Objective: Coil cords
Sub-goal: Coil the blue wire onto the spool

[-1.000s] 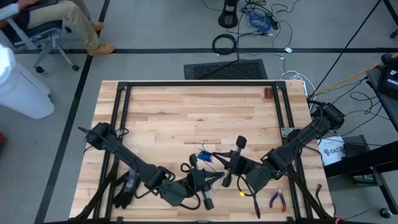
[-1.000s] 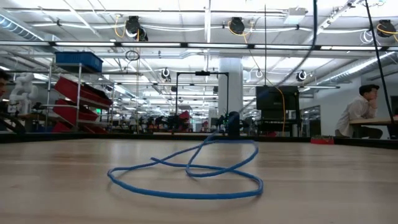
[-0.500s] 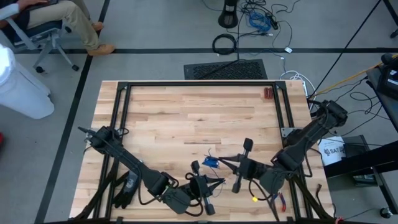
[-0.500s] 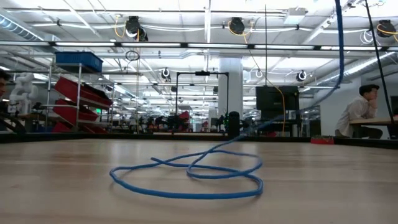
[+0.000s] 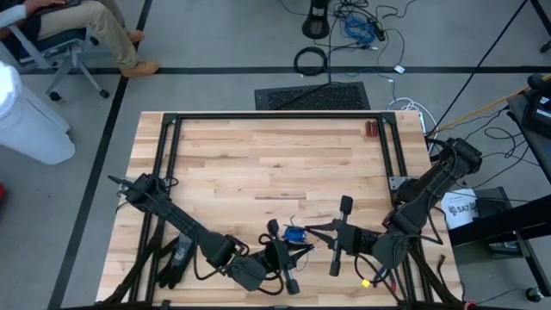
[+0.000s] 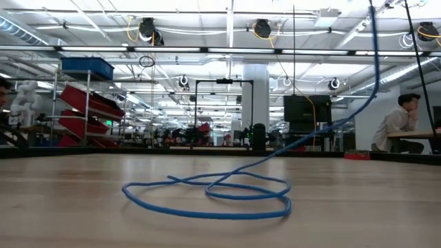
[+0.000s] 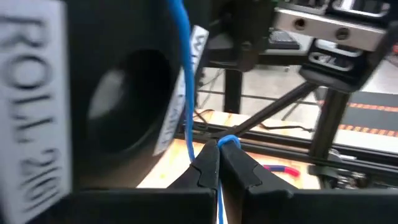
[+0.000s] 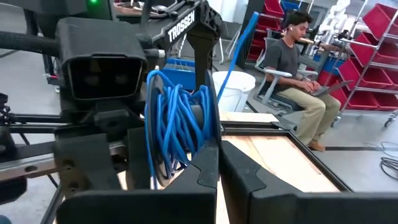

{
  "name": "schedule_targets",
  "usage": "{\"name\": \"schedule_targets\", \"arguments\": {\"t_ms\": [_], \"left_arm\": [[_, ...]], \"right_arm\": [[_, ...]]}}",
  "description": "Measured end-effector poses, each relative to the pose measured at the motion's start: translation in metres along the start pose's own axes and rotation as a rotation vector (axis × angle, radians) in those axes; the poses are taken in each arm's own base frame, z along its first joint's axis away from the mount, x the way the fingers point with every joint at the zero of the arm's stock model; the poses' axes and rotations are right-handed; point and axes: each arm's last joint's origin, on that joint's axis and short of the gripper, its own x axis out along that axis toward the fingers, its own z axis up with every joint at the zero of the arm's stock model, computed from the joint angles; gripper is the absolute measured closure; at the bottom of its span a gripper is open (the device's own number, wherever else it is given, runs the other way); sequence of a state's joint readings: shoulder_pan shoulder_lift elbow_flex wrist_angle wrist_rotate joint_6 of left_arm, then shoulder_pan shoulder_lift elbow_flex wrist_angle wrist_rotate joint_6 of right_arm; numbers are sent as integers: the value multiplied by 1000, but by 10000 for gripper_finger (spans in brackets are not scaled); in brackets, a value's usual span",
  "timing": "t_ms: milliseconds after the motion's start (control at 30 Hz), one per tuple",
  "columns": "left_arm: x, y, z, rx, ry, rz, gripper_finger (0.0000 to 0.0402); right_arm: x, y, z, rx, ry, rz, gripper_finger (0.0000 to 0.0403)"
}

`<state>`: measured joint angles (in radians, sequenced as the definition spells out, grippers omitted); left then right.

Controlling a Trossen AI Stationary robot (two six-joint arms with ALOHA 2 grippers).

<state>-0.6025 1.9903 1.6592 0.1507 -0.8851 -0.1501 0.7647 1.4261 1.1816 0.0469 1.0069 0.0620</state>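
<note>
Several turns of the thin blue cord (image 8: 177, 124) already wrap a dark spool held by the right gripper (image 8: 217, 149), the left gripper's fingers pinch the cord partway along, but loose loops (image 6: 213, 196) remain on the wooden table (image 5: 258, 164)

The high view looks straight down on the whole wooden tabletop (image 5: 258, 164) and both arms, from far enough to take in the surrounding floor and a seated person (image 5: 82, 26) at the upper left. The low view sits at tabletop height, very near the blue cord (image 6: 213, 196) lying before it, and faces level across the wood into the long room, where the same cord shows in the high view near the front edge. The 2 wrist views look forward past their own dark fingers (image 7: 214, 165) at close range, the right one facing the cord wound on the spool it holds and the seated person beyond.
</note>
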Motion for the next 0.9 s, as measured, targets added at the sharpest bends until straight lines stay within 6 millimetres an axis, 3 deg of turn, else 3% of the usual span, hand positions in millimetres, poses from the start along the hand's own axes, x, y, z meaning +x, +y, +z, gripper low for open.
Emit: {"name": "schedule_targets", "arguments": {"t_ms": [133,433,900], "left_arm": [[-1,-2,0,-1,2,-24,385],[-12,-11,2,-25,-19,-60,304],[-53,-42,3,-16,-65,-178,295]], "right_arm": [[0,0,0,-2,0,10,403],[-4,-1,3,-5,-8,23,403],[-7,0,4,-15,-12,28,403]]}}
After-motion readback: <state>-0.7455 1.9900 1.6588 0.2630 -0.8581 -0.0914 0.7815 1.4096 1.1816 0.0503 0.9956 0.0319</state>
